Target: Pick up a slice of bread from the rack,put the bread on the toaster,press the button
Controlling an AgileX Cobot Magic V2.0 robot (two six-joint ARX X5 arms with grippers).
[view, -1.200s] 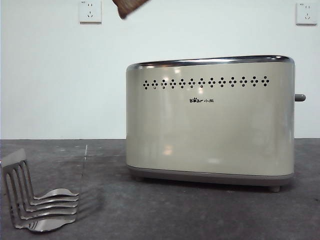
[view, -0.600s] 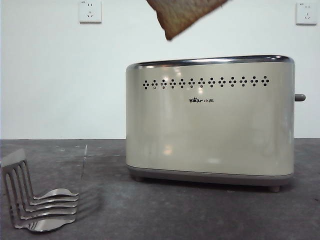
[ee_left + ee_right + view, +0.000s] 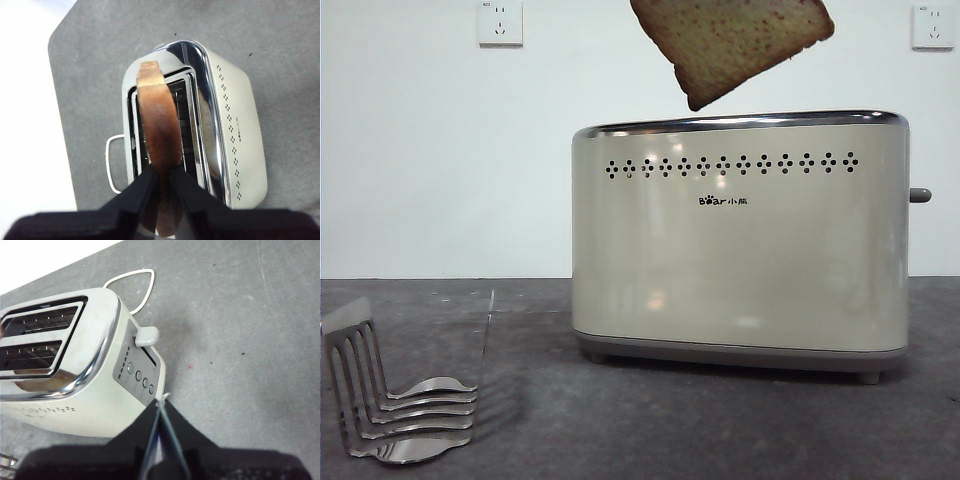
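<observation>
rack: shiny wire, curved dividers, empty, sitting well off to the side of both grippers

slice of bread: dark crust, speckled tan crumb, tilted; half a sec ago it was further rack-side, now it's over the toaster top, so the drop-in looks close

left gripper: jaws pinched on the slice's edge, slots right below it

toaster: cream box, chrome rim

button: stubby lever, not pressed, just ahead of the right gripper, whose jaws are closed on nothing
</observation>
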